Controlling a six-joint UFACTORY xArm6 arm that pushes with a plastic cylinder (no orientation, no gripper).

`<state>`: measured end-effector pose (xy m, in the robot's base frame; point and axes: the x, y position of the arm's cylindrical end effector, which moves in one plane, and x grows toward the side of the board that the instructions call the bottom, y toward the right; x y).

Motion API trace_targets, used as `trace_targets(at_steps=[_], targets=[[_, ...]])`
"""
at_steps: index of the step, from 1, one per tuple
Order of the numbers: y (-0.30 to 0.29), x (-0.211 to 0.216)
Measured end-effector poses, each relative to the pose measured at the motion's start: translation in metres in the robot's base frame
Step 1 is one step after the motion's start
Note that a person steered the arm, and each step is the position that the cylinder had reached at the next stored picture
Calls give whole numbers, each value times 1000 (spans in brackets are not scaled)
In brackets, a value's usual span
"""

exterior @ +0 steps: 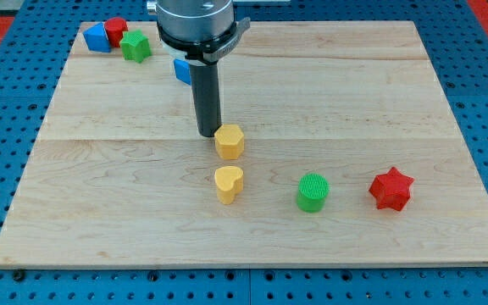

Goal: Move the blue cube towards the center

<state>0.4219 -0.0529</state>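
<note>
Arm comes in from the view's top, grey collar up there, dark rod straight down and upright. My tip [208, 134] sits on the desk [379, 93], just above-left of the yellow hexagon block [230, 141], touching it or nearly so, can't tell which. There is no gripper on this rig, only the rod, so nothing opens or closes.

Counts: 2 yellow, 2 green, 2 red, 2 blue, 8 blocks total. Yellow heart block [229, 183] lies just below the hexagon, apart from it. Green cylinder block [313, 192] is to the view's right of the heart, and the red star block [391, 189] further right, both near the view's bottom. Top-left corner has a cluster of 3: blue block [97, 38] with a sloped top, exact shape unclear, red block [116, 30] behind it, shape unclear, and green block [135, 46], shape unclear, just right of those.

Blue cube [181, 70]: mostly hidden behind the rod and collar, only a small blue corner shows at the rod's left side, in the upper part of the desk, above my tip and well apart from it. Shape can't be confirmed from what shows.
</note>
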Motion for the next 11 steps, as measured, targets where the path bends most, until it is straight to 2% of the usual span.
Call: trace_targets(at_steps=[2, 3, 4, 6, 8, 9, 10, 11], targets=[[-98, -72], [-109, -123], [-86, -142], [-56, -91], [-51, -144], [-28, -136], [-16, -88], [-9, -71]])
